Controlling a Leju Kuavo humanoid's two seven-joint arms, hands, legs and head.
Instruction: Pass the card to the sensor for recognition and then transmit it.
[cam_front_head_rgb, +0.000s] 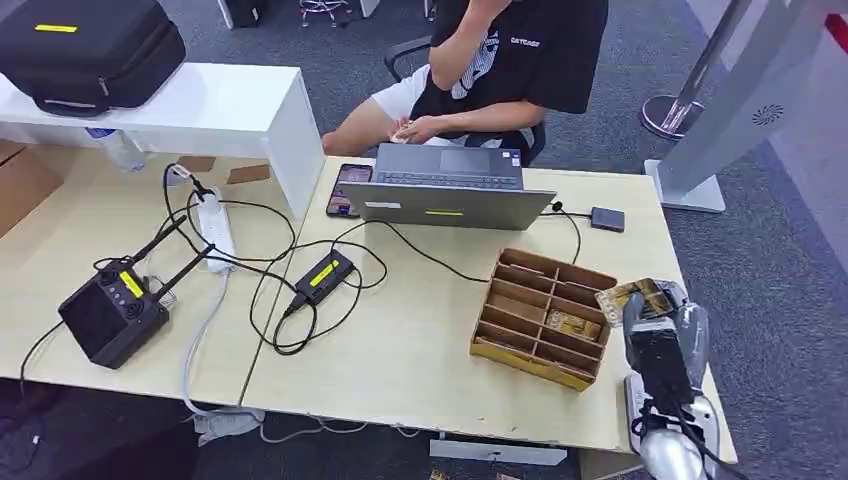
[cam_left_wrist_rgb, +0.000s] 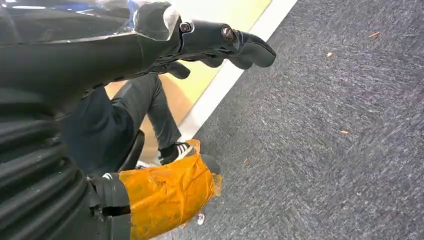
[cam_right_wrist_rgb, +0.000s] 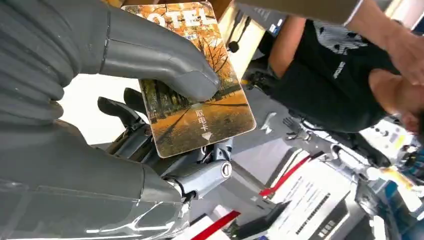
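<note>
Cardboard dividers make up the brown organiser tray (cam_front_head_rgb: 543, 318) at about 3 o'clock from the table's (cam_front_head_rgb: 400, 350) centre, with one card lying in a slot. Further left on the table, around 9 o'clock, sit a black handheld unit (cam_front_head_rgb: 110, 312), a power strip (cam_front_head_rgb: 216, 228) and a tangle of cables; which device is the sensor I cannot tell, though a small dark box (cam_front_head_rgb: 607, 219) at 1 o'clock beside the laptop (cam_front_head_rgb: 445, 187) is a candidate.

The left hand (cam_left_wrist_rgb: 220, 42), seen over the carpet in its wrist view, has its fingers stretched out open and nothing in them. The right hand (cam_front_head_rgb: 660, 335), just at the tray's 3 o'clock edge, pinches the card (cam_right_wrist_rgb: 192, 90) between its thumb (cam_right_wrist_rgb: 165, 60) and the darker fingers beneath.

The thumb covers only part of the card, so I judge it could pivot or slip during a reach. A person (cam_front_head_rgb: 500, 60) sits at 12 o'clock, close to the likely path. Cables near the laptop could snag the arm.

The fingers behind the card are mostly hidden, so the grip's firmness is unclear.
</note>
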